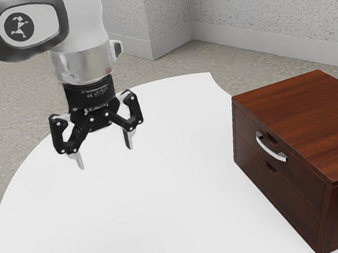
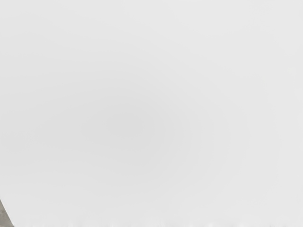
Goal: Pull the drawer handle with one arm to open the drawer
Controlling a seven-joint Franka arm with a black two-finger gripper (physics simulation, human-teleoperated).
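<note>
Item one: black two-finger tool (image 1: 104, 152) on a white and silver arm (image 1: 76, 43). You will find its fingers spread wide with nothing between them, tips down, hanging above the round white bench (image 1: 168, 214) near the edge at the exterior view's left. Under the hand the wrist view gives plain bench surface (image 2: 151, 113). Item two: dark red-brown wooden box cabinet (image 1: 311, 108), standing at the bench's edge on the exterior view's right, well apart from the tool. Item three: upper drawer (image 1: 300, 174), its front flush with the cabinet face, so judged shut. Item four: curved silver metal bar handle (image 1: 271, 147), fixed across that front and standing proud of the wood. Item five: lower drawer (image 1: 292, 203), showing a small dark recess. Handling, as a judgement: the handle looks rigid and smooth, likely slippery. Take it at mid-bar, one finger above and one below, and pull straight out. The cabinet looks heavy, yet a skewed pull could slide it on the smooth bench.
</note>
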